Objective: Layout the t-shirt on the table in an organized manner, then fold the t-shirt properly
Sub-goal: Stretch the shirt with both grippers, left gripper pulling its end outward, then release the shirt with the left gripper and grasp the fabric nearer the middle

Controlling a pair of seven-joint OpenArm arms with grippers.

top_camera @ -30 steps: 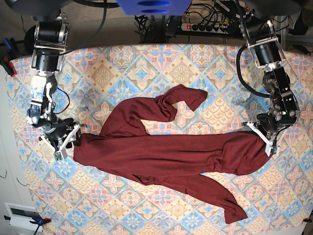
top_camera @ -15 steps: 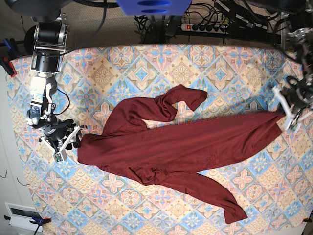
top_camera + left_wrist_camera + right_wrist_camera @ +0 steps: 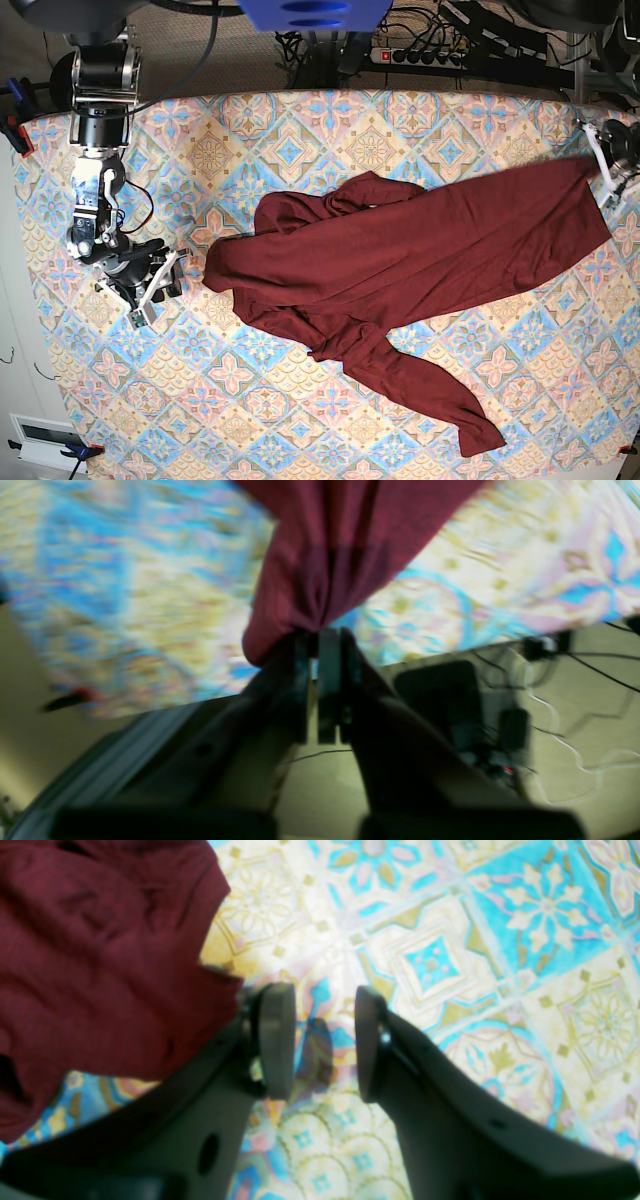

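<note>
The dark maroon t-shirt [image 3: 400,250] lies stretched diagonally across the table [image 3: 300,150], with one long sleeve trailing toward the front right. My left gripper [image 3: 607,170] is at the table's far right edge. In the left wrist view it [image 3: 320,637] is shut on a bunched end of the t-shirt [image 3: 330,555], held over the table's edge. My right gripper [image 3: 160,288] rests at the left, a little apart from the shirt's left end. In the right wrist view it [image 3: 322,1040] is open over the bare table [image 3: 430,960], with the t-shirt [image 3: 100,965] just beside its left finger.
A power strip and cables [image 3: 430,55] lie behind the table's back edge. The floor with cables and a dark box [image 3: 440,695] shows past the table edge in the left wrist view. A red clamp [image 3: 15,135] sits on the left edge.
My left gripper has swung up and right to the table's far right edge, dragging the t-shirt with it. The shirt's left end has slid away from the open right gripper.
</note>
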